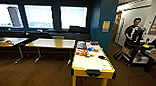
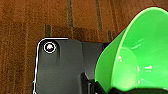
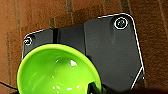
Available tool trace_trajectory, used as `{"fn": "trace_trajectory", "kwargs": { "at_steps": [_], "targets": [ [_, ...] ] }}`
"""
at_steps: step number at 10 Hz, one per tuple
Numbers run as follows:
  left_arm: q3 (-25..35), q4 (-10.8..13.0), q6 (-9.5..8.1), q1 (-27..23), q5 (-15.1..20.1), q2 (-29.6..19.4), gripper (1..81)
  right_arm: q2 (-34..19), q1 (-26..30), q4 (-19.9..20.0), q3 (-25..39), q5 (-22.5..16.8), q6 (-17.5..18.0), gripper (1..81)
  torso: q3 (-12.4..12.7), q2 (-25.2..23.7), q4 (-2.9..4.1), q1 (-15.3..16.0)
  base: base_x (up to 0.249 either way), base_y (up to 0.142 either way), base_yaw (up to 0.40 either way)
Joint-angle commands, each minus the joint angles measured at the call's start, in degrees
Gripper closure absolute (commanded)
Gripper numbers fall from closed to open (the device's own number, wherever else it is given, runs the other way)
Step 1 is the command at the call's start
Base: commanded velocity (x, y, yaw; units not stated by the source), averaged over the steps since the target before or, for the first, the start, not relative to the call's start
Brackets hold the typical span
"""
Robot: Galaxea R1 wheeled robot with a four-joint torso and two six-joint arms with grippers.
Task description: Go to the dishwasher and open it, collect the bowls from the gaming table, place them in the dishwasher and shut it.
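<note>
Dark wood flooring (image 1: 43, 72) runs under a yellow-edged, white-topped gaming table (image 1: 93, 63), which carries small coloured clutter; a person (image 1: 134, 30) stands at right beside a wheeled rig. In the left wrist view a lime-green bowl (image 2: 140, 52) sits at the left gripper, rim pinched as far as can be judged. In the right wrist view a second green bowl (image 3: 58, 68) sits likewise at the right gripper. Risk: each bowl seems held by its rim alone, so a jolt while driving could tip or drop it.
</note>
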Motion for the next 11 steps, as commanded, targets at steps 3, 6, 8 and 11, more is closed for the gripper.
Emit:
{"fn": "trace_trajectory", "kwargs": {
  "at_steps": [3,6,8,11],
  "targets": [
    [-0.77,1.07,0.45,-2.31,1.87,-0.01,81.1,-0.01,3.28,-0.46,-0.02,-2.79,-0.05,81.1,0.00,0.00,0.00,0.01,0.000,0.000,0.000],
    [-1.12,1.07,0.45,-2.22,0.99,0.26,81.1,-0.01,3.19,-0.38,-0.02,-2.71,-0.05,81.1,0.00,0.00,0.00,0.01,0.000,0.000,0.000],
    [-1.39,1.07,0.45,-2.22,0.99,0.35,81.1,-0.01,3.28,-0.38,-0.03,-2.70,-0.05,81.1,0.00,0.00,0.00,0.01,0.000,0.000,0.000],
    [-1.91,0.63,0.45,-2.14,0.99,0.35,81.1,-0.01,3.19,-0.38,-0.11,-2.70,-0.05,81.1,0.00,0.00,0.00,0.01,0.000,0.000,-0.035]
  ]
}}
